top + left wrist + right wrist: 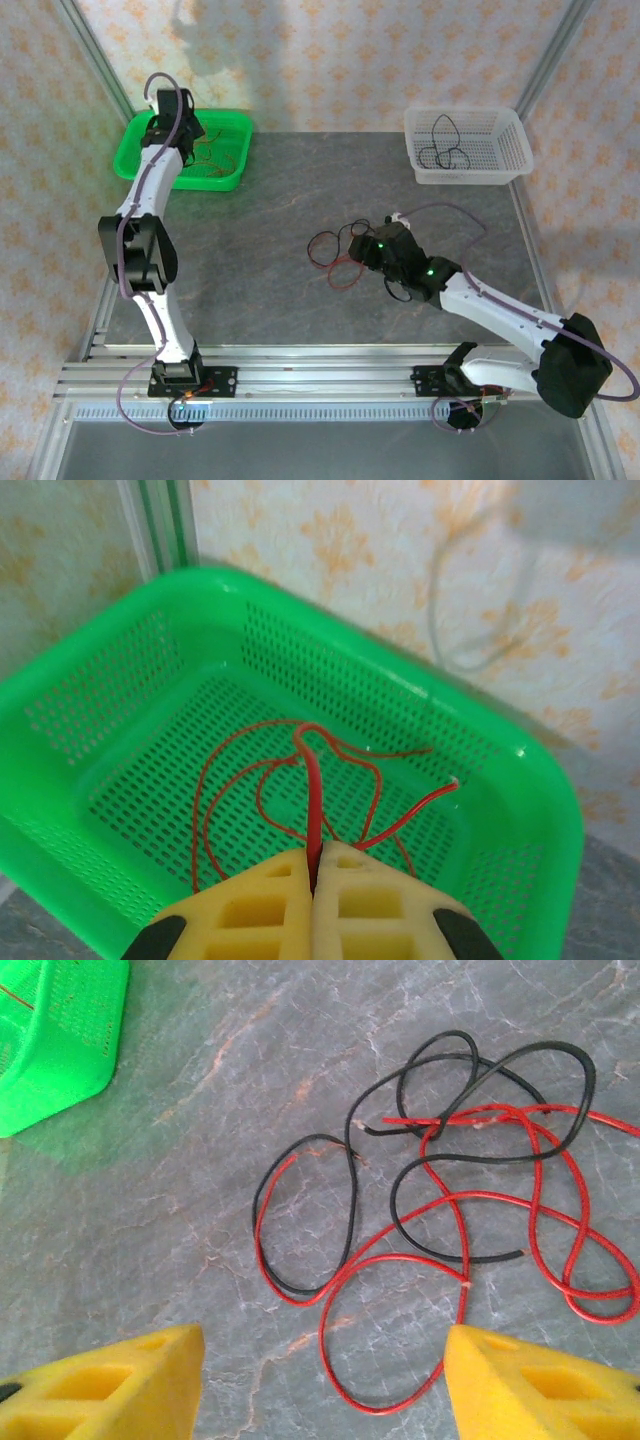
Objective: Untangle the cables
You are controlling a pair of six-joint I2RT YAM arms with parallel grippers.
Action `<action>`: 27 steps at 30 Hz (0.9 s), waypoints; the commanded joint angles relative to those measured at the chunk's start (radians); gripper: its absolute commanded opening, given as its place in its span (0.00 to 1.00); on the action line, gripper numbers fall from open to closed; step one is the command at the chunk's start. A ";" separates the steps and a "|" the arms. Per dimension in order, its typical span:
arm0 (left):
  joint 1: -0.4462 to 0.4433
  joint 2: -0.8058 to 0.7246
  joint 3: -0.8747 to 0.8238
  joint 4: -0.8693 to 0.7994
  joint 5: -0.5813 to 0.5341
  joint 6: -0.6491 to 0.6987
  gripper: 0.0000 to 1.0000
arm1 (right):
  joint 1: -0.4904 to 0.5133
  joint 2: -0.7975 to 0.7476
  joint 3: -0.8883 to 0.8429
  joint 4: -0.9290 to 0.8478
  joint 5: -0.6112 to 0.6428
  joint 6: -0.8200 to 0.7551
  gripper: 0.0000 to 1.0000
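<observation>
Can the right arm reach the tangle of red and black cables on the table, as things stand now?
Probably yes. The right gripper hangs open above the tangle of red and black cables, which lies loose on the table. Nothing stands between the open jaws and the tangle.

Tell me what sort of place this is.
Probably a robot lab's enclosed test cell, not a home: an aluminium frame, a patterned backdrop hung behind it, and a green basket and white basket for sorting.
</observation>
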 commanded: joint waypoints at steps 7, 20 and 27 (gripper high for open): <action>0.030 0.058 -0.131 0.157 0.046 -0.028 0.00 | 0.007 0.000 -0.029 0.000 0.015 0.007 0.64; 0.081 0.161 -0.098 0.166 0.139 -0.043 0.37 | 0.007 0.027 -0.020 0.006 0.014 -0.015 0.64; 0.080 0.131 -0.044 0.120 0.110 -0.024 0.73 | 0.007 0.068 -0.003 0.014 0.004 -0.021 0.64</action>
